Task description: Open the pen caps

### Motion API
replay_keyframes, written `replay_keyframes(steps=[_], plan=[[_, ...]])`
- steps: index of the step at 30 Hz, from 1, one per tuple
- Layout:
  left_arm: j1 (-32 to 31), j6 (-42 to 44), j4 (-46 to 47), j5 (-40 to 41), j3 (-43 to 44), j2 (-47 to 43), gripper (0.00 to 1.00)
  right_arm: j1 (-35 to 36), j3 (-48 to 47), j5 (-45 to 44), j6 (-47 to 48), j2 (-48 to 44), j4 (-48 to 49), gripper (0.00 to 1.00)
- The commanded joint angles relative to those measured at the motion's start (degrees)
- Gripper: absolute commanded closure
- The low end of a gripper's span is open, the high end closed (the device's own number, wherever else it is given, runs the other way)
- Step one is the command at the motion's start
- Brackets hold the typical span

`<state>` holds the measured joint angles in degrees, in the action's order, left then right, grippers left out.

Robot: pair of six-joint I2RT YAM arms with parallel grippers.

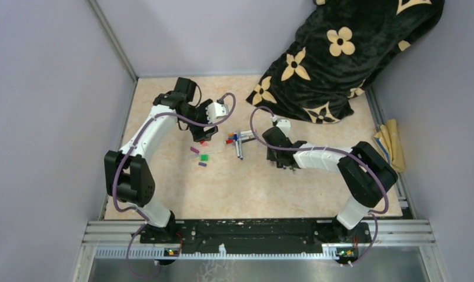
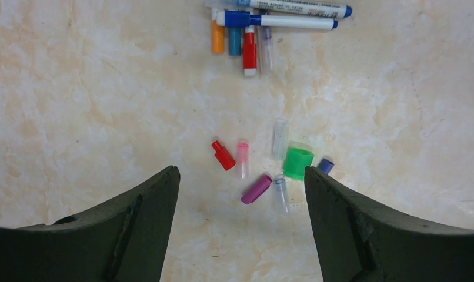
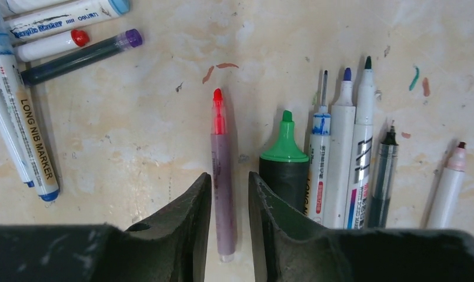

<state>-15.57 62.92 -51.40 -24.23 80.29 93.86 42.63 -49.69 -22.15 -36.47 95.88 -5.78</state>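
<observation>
Several loose pen caps lie together on the beige table: red (image 2: 223, 155), pink (image 2: 242, 158), green (image 2: 298, 163), blue (image 2: 325, 165), purple (image 2: 256, 188) and two clear ones. My left gripper (image 2: 240, 171) hovers over them, open wide and empty. Capped pens (image 2: 281, 21) lie beyond the caps. In the right wrist view a red-tipped pen (image 3: 223, 170) lies uncapped on the table between my right gripper's (image 3: 230, 176) narrowly parted fingers, with a gap on its right side. Beside it lie a green-tipped black highlighter (image 3: 283, 164) and several uncapped pens (image 3: 340, 153). More capped pens (image 3: 70, 41) lie at the upper left.
A black blanket with cream flowers (image 1: 346, 53) covers the far right corner. A yellow cloth (image 1: 390, 147) lies at the right edge. Grey walls enclose the table (image 1: 164, 194) on three sides. Small ink marks (image 3: 217, 69) dot the surface.
</observation>
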Motion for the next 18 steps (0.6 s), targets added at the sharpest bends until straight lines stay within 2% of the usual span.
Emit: replay_keyframes(steps=[1,5,7,13,18], plan=[[1.07,-3.04,-5.76,-6.65,4.13,-2.59,0.15,0.47,-0.89,-2.22,1.37,-5.34,-1.79,0.72],[3.18,-5.95,-6.52,-8.83,7.35,-3.49,0.12,1.21,-3.82,-2.97,2.6,-7.12,-3.51,0.75],[4.8,-7.82,-6.0,-10.45,8.14,-4.37,0.02,1.96,-6.07,-3.19,3.55,-6.88,-4.15,0.75],[9.44,-13.9,-3.88,-10.79,9.31,-6.92,0.01,3.87,-14.72,1.59,5.51,-1.6,-3.19,0.75],[13.35,-16.92,-2.51,-11.29,8.32,-7.57,0.01,4.54,-21.97,5.23,5.94,6.99,-2.3,0.75]])
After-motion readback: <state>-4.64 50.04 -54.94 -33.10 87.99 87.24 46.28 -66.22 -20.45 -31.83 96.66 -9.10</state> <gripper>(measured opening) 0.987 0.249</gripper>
